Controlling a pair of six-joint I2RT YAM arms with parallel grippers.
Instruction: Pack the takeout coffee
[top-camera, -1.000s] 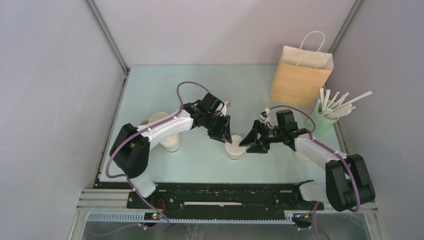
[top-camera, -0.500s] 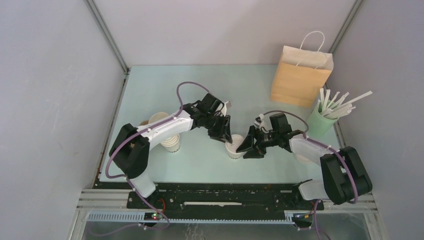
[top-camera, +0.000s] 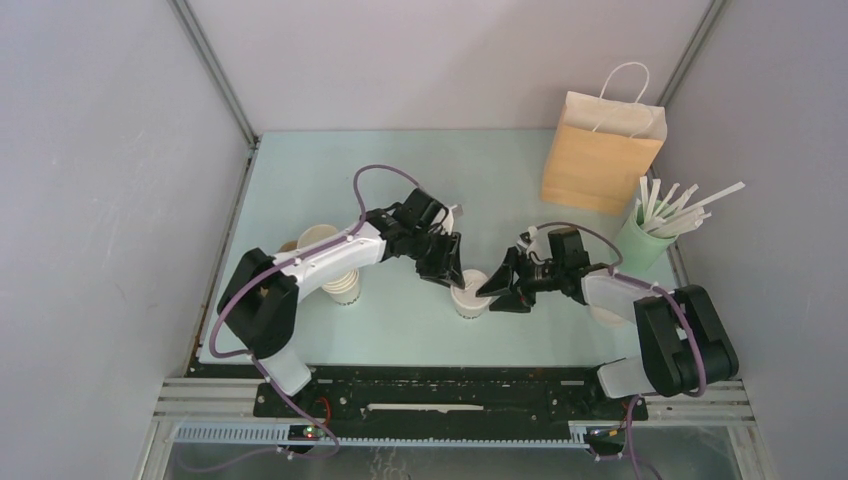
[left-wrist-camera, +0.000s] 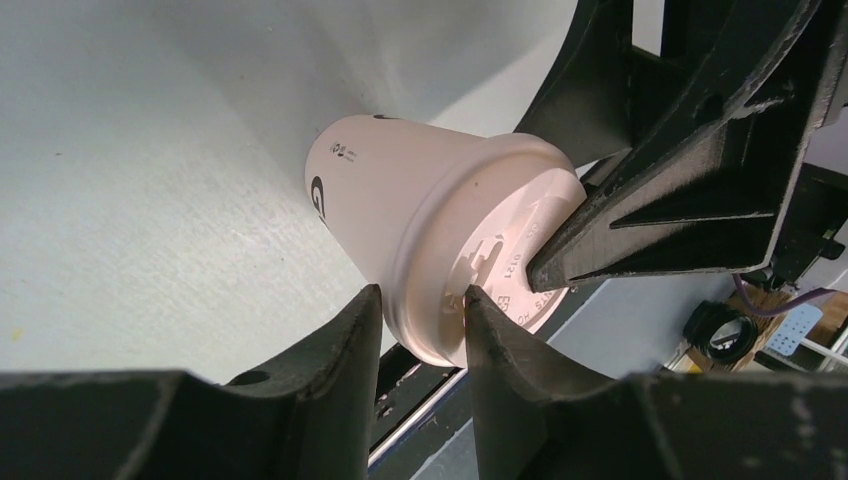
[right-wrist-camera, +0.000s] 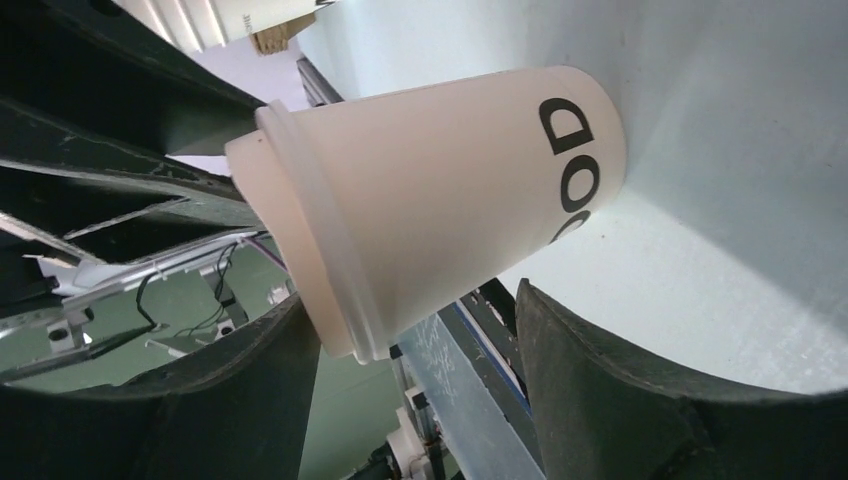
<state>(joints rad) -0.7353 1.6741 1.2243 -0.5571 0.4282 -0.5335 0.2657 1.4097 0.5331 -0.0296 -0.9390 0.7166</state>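
The takeout coffee (top-camera: 470, 298), a cream paper cup with a white lid, stands on the pale green table between both arms. In the left wrist view the cup (left-wrist-camera: 385, 195) fills the middle, and my left gripper (left-wrist-camera: 420, 315) pinches the lid's rim, one finger outside and one on the lid top. My right gripper (top-camera: 500, 288) comes in from the right and stands open around the cup (right-wrist-camera: 440, 190). One of its fingers (right-wrist-camera: 255, 385) rests against the lid top. The other finger (right-wrist-camera: 610, 390) stands clear of the cup's wall.
A brown paper bag (top-camera: 600, 150) with white handles stands upright at the back right. A green cup of white sticks (top-camera: 645, 240) is at the right edge. A stack of cream cups (top-camera: 338, 270) stands beside the left arm.
My right gripper has moved down a little at the cup. The left gripper and the cup have stayed put.
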